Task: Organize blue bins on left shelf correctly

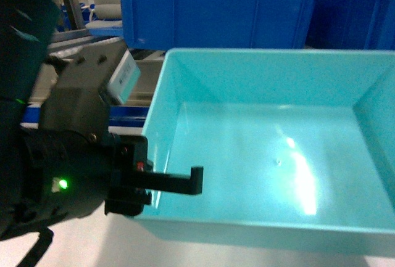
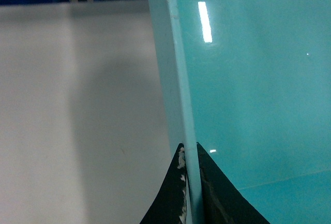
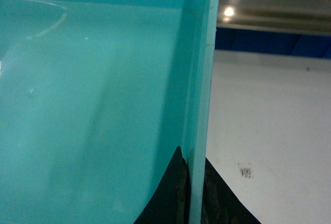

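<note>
- Claw on your left (image 2: 190,193): its two dark fingers pinch the left wall of the turquoise bin (image 1: 271,150), one finger inside and one outside (the wrist view shows the rim running straight up between them).
- Your right claw (image 3: 194,193) does the same on the opposite wall, clamped over the rim; it is out of the head view, so only its wrist camera vouches for it.
- The bin therefore spans between your two arms, its long axis running left to right across the head view, open side up, nothing inside.
- Beyond its far rim sit dark blue bins (image 1: 216,8), close behind; a strip of metal shelf rail (image 1: 92,39) shows at upper left.
- Judgement: the shelf lies ahead and to the left, so your left arm is nearer; move both arms together, or the wall may slip from one grip.
</note>
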